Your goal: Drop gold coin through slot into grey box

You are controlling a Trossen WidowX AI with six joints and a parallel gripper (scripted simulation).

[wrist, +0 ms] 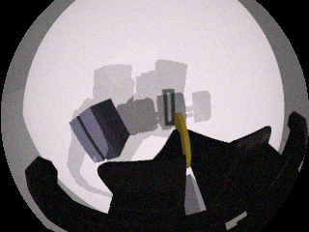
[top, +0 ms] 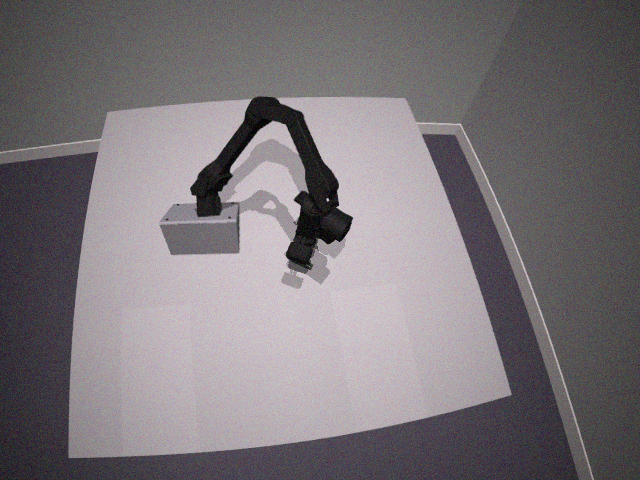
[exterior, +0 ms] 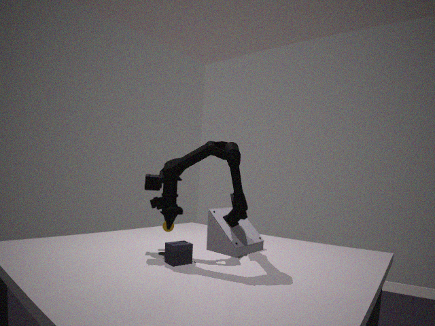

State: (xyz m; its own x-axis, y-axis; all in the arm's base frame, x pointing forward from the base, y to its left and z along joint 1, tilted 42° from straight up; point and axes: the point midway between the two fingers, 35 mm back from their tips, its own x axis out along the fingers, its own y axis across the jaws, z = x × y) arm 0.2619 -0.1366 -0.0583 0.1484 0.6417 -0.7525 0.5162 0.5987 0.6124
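Note:
My gripper [exterior: 168,227] [wrist: 178,133] is shut on the gold coin [exterior: 164,227] [wrist: 183,147], which stands on edge between the fingertips and sticks out past them. Both are in the air, higher than the box lid. The dark-green holder [wrist: 165,107] lies on the table below, with nothing in its narrow opening; a dark bit of it shows behind the box in the exterior view. The closed grey box [exterior: 178,255] [wrist: 115,127] stands left of the holder in the wrist view, its dark slot [wrist: 91,137] running lengthwise along the lid. In the top view the coin, box and holder are hidden.
The arm's grey wedge-shaped base [top: 201,238] [exterior: 220,233] stands on the white table [top: 258,372] [exterior: 245,301]. The arm arches from it to the gripper and casts shadows around the box and holder. The table's edges show in the top and exterior views.

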